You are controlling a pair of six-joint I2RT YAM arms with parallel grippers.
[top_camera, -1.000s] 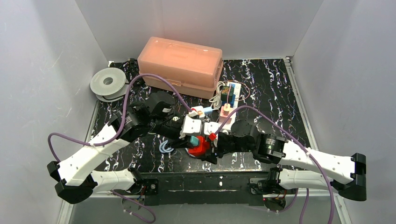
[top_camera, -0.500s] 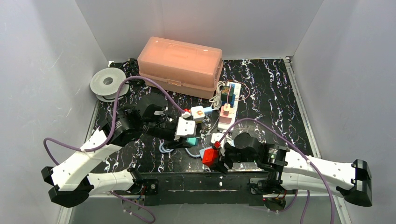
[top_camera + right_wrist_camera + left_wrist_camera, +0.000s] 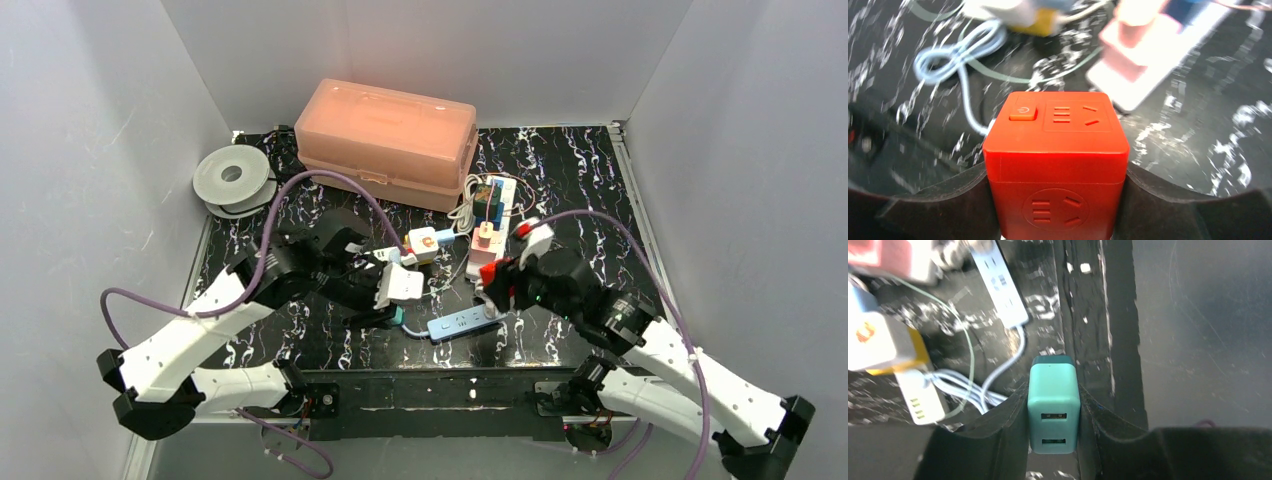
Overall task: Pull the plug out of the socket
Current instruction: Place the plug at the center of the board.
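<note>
2 loads are held well apart over the desk [image 3: 580, 190]: a teal plug [image 3: 1053, 407] is clamped in the left gripper [image 3: 1053, 389], a red socket [image 3: 1057, 150] in the right gripper [image 3: 1057, 172].

The black marbled table [image 3: 580, 170] bore a pink box [image 3: 390, 143] and a grey spool [image 3: 232, 180]. A white power strip [image 3: 492, 225] and a blue power strip [image 3: 462, 323] lay nearer.

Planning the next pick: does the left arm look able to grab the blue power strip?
Probably not yet: the left gripper is shut on the teal charger, though the blue power strip lies uncovered close by.
</note>
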